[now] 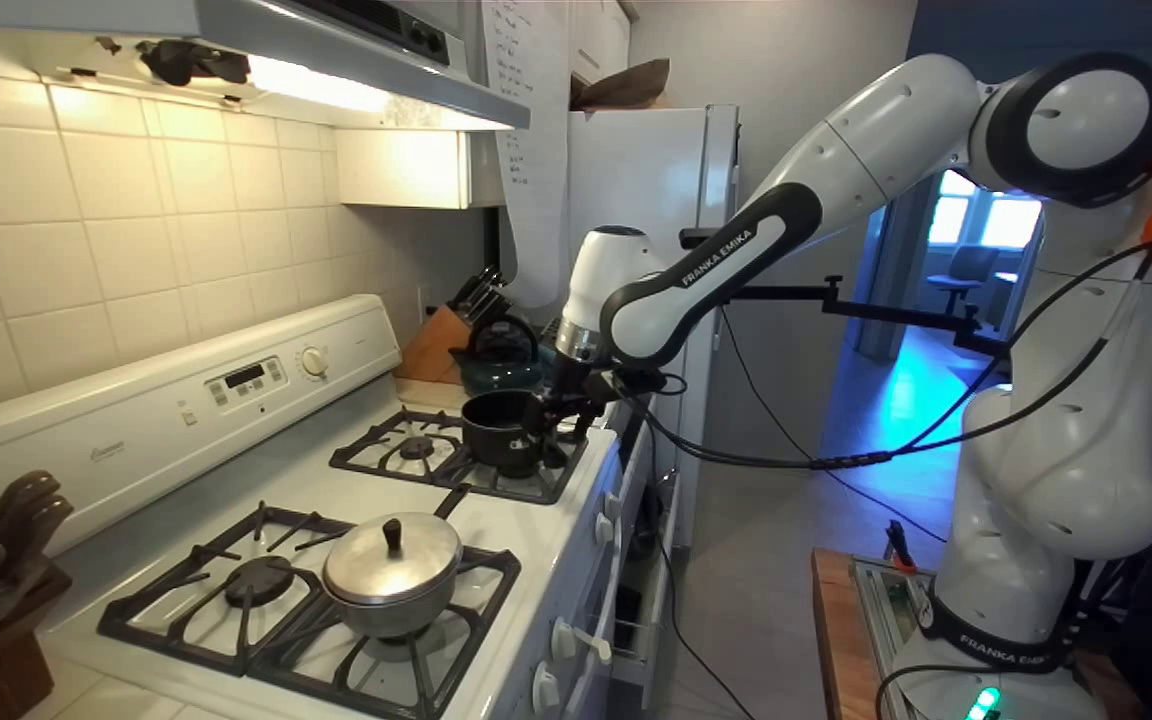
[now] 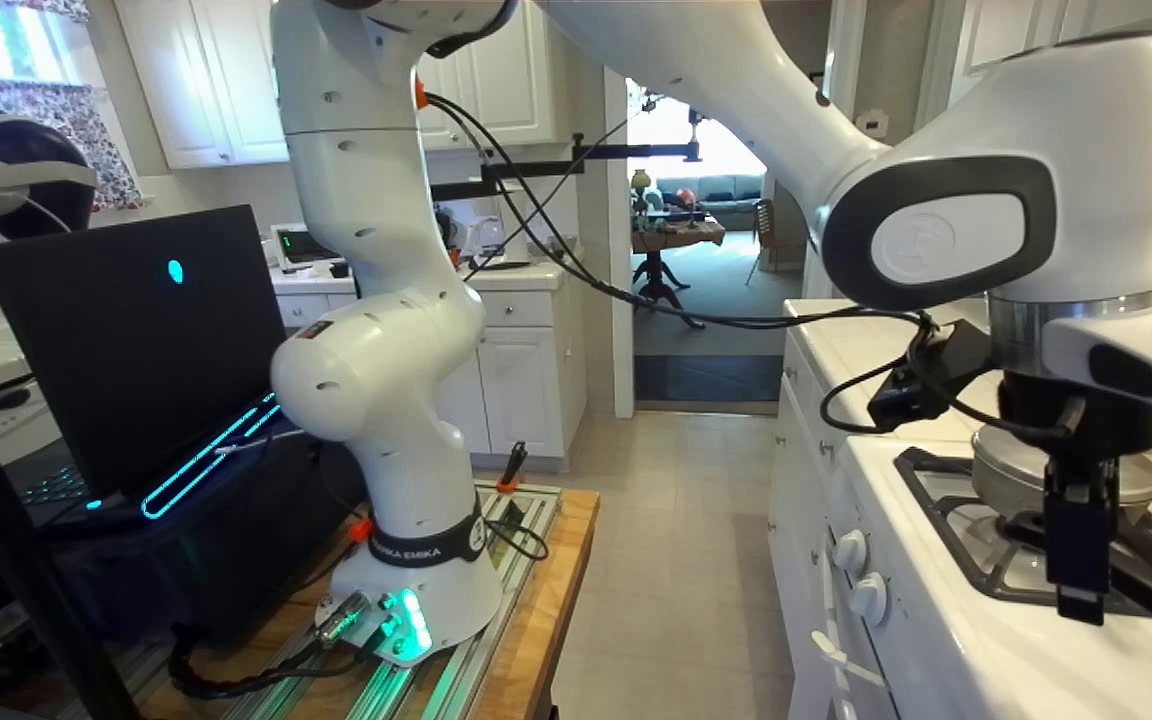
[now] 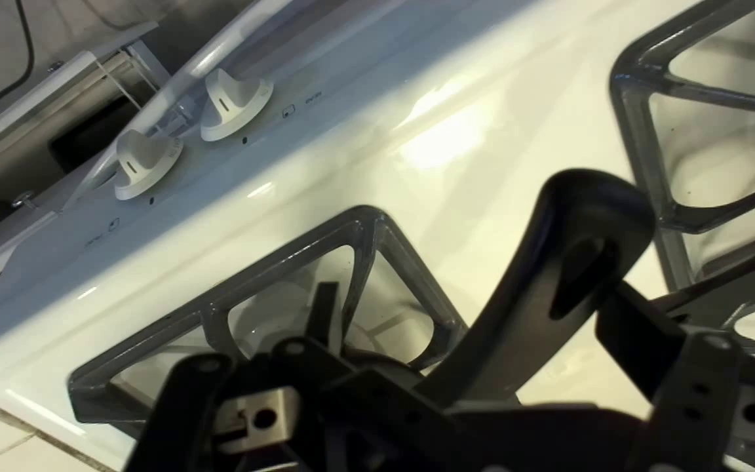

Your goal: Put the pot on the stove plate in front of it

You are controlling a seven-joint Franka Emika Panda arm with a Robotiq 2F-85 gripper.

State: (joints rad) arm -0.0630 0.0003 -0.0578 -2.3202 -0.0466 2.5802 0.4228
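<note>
In an exterior view, the black pot [image 1: 496, 440] is resting on, or hanging just over, the stove plate [image 1: 514, 495] at the front of the far pair on the white surface [image 1: 316, 485], it being impossible to tell which. In the wrist view, the fingers [image 3: 639, 337] are standing wide apart with the pot's handle [image 3: 515, 321] passing between them, one of them overlapping it, contact being unclear. A lidded silver pan [image 1: 386, 610] is sitting on a nearer grate [image 1: 498, 602], and a dark kettle [image 1: 496, 375] is standing beyond the pot.
</note>
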